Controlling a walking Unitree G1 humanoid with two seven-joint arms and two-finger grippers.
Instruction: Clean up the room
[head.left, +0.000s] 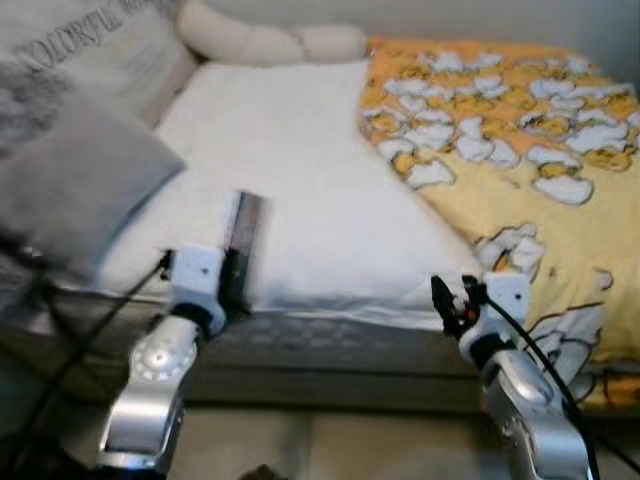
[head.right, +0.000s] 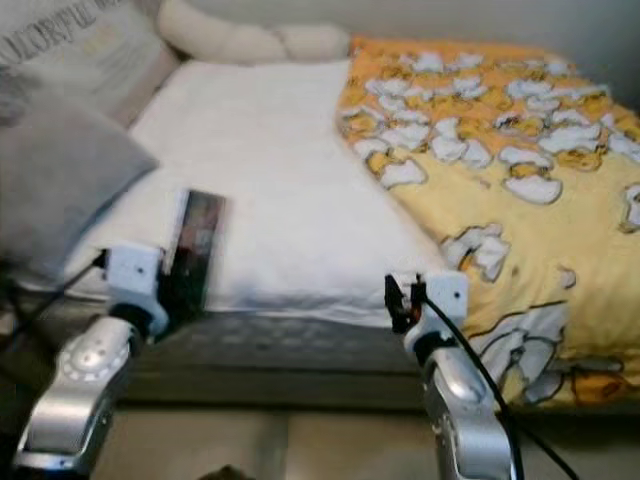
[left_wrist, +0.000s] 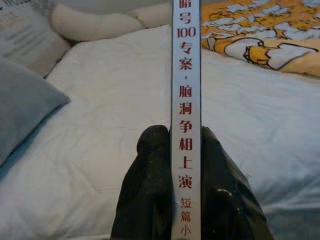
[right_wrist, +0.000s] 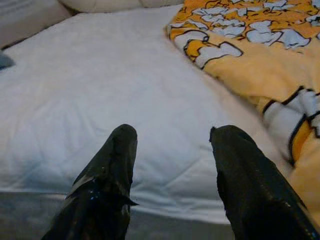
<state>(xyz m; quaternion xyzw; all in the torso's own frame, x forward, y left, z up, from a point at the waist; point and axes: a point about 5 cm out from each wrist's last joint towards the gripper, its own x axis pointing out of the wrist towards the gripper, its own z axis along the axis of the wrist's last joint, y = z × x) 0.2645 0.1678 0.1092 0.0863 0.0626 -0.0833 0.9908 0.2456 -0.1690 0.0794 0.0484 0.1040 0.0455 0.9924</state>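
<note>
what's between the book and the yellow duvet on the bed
Only bare white mattress cover lies between the book and the yellow duvet, seen in the left eye view.

- We're in a bedroom in a home, looking down at a bed (head.left: 300, 330) from its edge.
- A white quilted mattress pad (head.left: 300, 200) covers most of it.
- A yellow duvet (head.left: 520, 180) with a cartoon duck print lies on the right side.
- A grey pillow (head.left: 70, 190), a lettered cushion (head.left: 90, 45) and a cream knotted cushion (head.left: 265, 42) sit at the far-left end.
</note>
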